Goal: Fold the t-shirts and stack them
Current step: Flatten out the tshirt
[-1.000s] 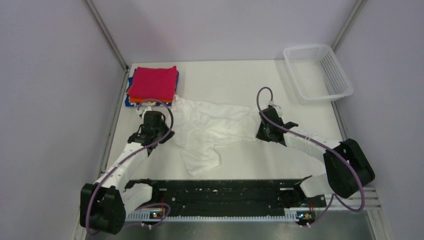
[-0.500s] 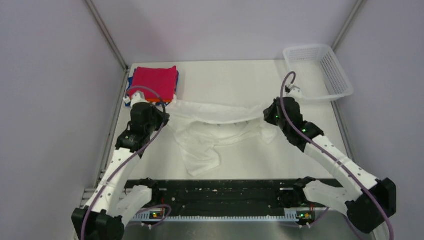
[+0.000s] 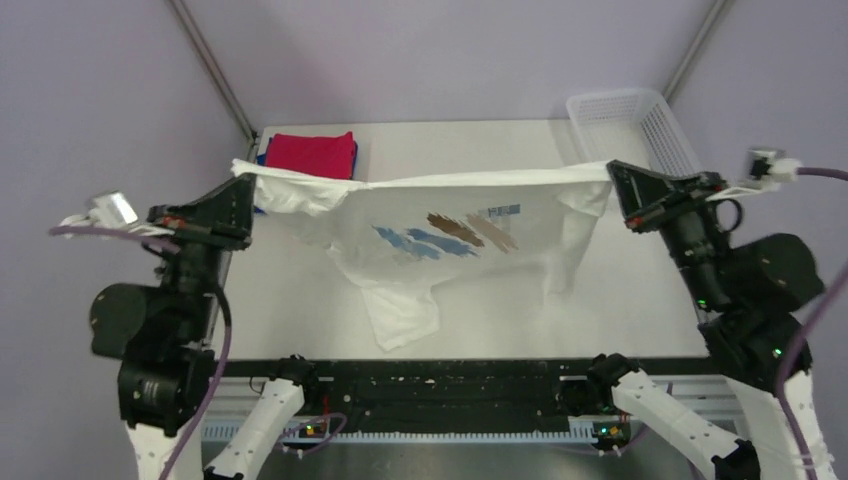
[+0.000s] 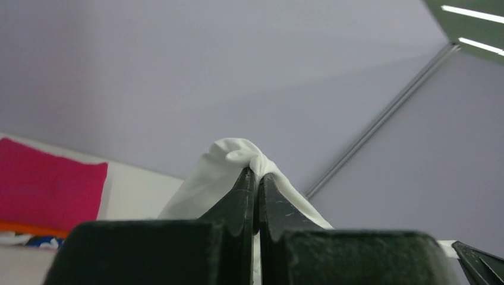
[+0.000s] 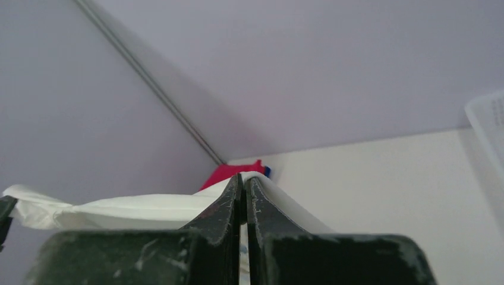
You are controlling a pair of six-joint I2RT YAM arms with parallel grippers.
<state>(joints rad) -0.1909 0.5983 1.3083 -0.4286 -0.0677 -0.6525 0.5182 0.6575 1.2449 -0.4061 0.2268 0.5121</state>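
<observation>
Over table (image 3: 470, 145), white t-shirt (image 3: 455, 262) taut, long axis left-right.

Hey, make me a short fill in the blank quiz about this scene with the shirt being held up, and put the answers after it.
1. The brush strokes on the white shirt, held up by the left gripper and right gripper, are blue and ____.
2. The folded stack lies at the far ____ corner of the table.
3. The basket stands at the far ____ corner.

Missing words: brown; left; right.
</observation>
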